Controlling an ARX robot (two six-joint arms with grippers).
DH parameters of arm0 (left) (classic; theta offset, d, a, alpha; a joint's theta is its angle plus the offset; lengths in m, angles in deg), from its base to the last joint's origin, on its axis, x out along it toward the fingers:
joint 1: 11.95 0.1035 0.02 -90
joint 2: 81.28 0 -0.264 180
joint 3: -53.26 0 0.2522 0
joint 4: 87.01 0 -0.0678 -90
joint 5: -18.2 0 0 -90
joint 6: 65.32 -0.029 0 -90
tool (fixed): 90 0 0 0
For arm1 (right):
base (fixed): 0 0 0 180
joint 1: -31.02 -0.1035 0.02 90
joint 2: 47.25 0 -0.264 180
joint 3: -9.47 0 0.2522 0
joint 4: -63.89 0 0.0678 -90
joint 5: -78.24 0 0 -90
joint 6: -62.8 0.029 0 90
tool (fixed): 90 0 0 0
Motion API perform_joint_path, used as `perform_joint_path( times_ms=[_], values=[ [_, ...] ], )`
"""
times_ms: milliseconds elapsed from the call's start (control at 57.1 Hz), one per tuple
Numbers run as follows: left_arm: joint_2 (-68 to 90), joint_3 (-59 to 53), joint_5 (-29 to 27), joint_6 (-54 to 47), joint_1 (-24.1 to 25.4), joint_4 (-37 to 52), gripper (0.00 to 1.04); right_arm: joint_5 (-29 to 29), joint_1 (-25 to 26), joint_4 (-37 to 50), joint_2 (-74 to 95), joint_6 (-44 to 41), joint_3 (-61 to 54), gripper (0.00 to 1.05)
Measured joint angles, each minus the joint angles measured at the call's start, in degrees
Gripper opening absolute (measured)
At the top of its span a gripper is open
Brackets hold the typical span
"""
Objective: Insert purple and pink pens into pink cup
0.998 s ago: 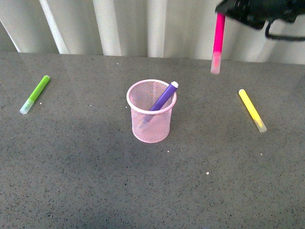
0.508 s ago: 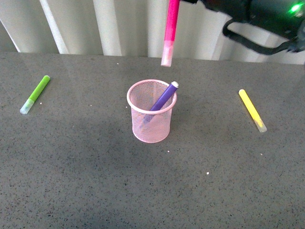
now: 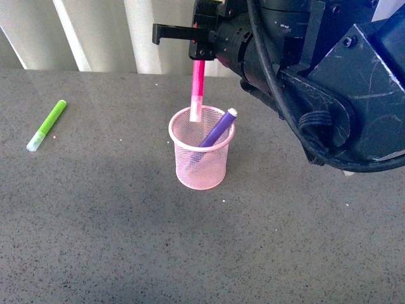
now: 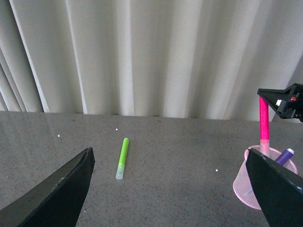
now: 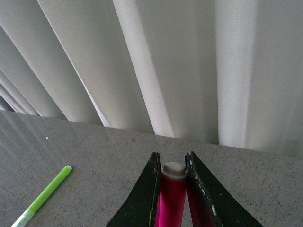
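Observation:
The pink cup [image 3: 202, 171] stands upright at the middle of the grey table. Inside it the purple pen [image 3: 218, 128] leans to the right, its end above the rim. My right gripper [image 3: 200, 54] is shut on the pink pen [image 3: 198, 88], which hangs upright with its clear-capped lower end at the cup's mouth, just left of its middle. In the right wrist view the pink pen [image 5: 173, 189] sits clamped between the fingers. My left gripper [image 4: 169, 153] is open and holds nothing; past it I see the pink cup [image 4: 244, 187] and the pink pen [image 4: 263, 120].
A lime-green marker [image 3: 47, 125] lies on the table at the far left, well away from the cup. White curtain folds [image 3: 101, 31] run along the table's back edge. My right arm [image 3: 329, 82] fills the upper right of the front view.
My right gripper has carried the pink pen left and down, from right of the cup to over its mouth. The arm now covers the yellow marker. The purple pen has not moved.

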Motion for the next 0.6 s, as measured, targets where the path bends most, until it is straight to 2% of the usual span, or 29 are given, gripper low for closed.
perform_joint_path(
  times_ms=[595],
  values=[
    [0.0, 0.0, 0.0, 0.0, 0.0, 0.0, 0.98, 0.7, -0.6, 3.4, 1.7, -1.8, -2.8, 0.12]
  ],
)
